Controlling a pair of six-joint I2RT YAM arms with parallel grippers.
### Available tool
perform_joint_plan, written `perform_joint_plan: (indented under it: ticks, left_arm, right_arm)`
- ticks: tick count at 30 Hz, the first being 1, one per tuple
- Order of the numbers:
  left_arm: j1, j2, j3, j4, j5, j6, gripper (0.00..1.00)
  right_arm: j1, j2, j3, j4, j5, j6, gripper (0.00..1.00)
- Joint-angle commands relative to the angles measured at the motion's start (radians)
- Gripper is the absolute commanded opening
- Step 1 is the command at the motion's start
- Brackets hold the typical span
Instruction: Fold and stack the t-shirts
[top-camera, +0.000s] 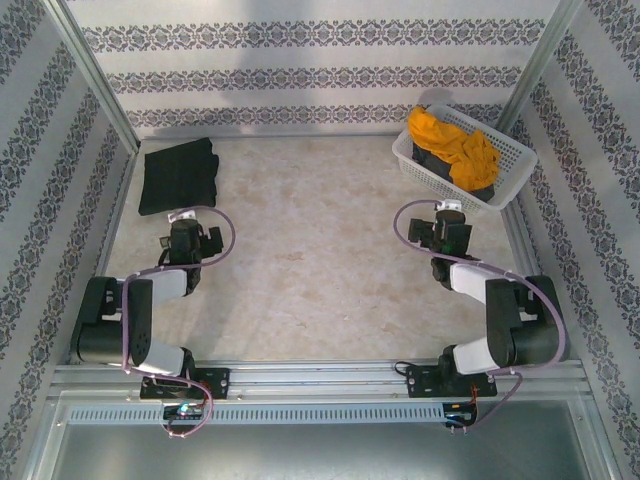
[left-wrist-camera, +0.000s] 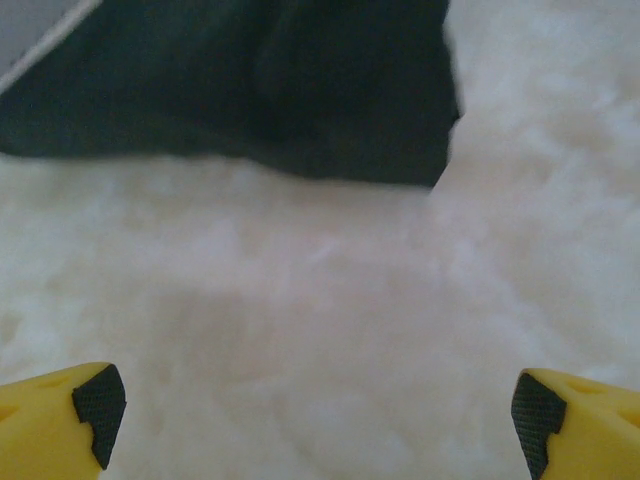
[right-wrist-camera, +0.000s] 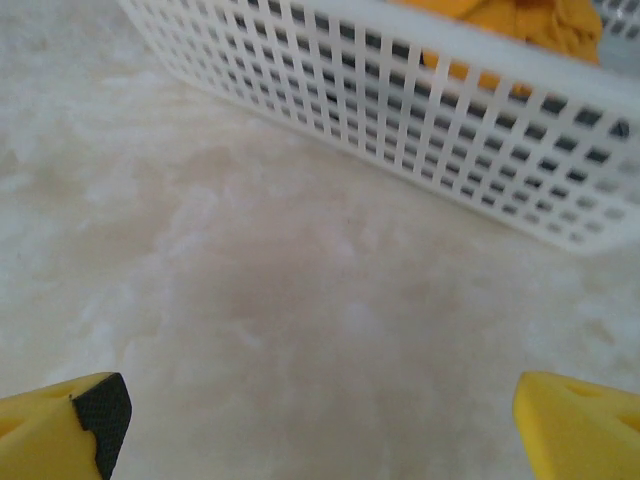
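**Shirts apart, jaws wide**

The black t-shirt (top-camera: 178, 177) is lying folded at far left, just beyond the wide-spread left gripper (left-wrist-camera: 320, 410). The right gripper (right-wrist-camera: 320, 410) is hanging equally spread before the white lattice basket (top-camera: 440, 185), where the orange-yellow t-shirt (top-camera: 455, 140) is covering a dark grey t-shirt (top-camera: 432, 160).

The black t-shirt (top-camera: 178, 177) is seen as soft, matt cloth, as is the crumpled orange-yellow t-shirt (top-camera: 455, 140). The basket (right-wrist-camera: 540, 62) is moulded in white plastic lattice with a faint sheen. The table (top-camera: 320, 270) is finished in a smooth, pale marbled surface. Yellow plastic fingers (left-wrist-camera: 40, 425) with matt black pads (left-wrist-camera: 98, 400) are carried by the left gripper (left-wrist-camera: 320, 425). The frame rails (top-camera: 320, 378) are made of brushed metal.
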Motion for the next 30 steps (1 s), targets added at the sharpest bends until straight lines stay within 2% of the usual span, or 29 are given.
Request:
perform_joint_plan:
  ticks: [1, 3, 5, 6, 7, 10, 12, 30]
  left_arm:
    - [0.017, 0.062, -0.147, 0.445, 0.143, 0.083, 1.00]
    - [0.012, 0.175, -0.227, 0.773, 0.124, 0.095, 1.00]
    - [0.014, 0.127, -0.235, 0.705, 0.057, 0.051, 1.00]
    - [0.015, 0.116, -0.212, 0.643, 0.051, 0.050, 1.00]
    - [0.016, 0.118, -0.175, 0.592, 0.052, 0.051, 1.00]
    - [0.000, 0.100, -0.030, 0.283, 0.108, 0.091, 1.00]
    - [0.002, 0.116, -0.053, 0.362, 0.105, 0.093, 1.00]
    - [-0.002, 0.110, -0.051, 0.345, 0.077, 0.087, 1.00]
  right_arm:
    - [-0.013, 0.000, -0.040, 0.193, -0.107, -0.061, 0.98]
    - [-0.019, 0.019, -0.135, 0.383, -0.118, -0.059, 0.98]
    - [-0.022, 0.073, -0.247, 0.645, -0.098, -0.044, 0.98]
    - [-0.024, 0.083, -0.266, 0.690, -0.098, -0.042, 0.98]
    - [-0.026, 0.073, -0.257, 0.657, -0.096, -0.038, 0.98]
    - [-0.020, 0.049, -0.116, 0.379, -0.101, -0.054, 0.98]
    - [0.002, 0.056, -0.125, 0.410, -0.065, -0.068, 0.98]
    - [0.002, 0.053, -0.127, 0.406, -0.082, -0.074, 0.98]
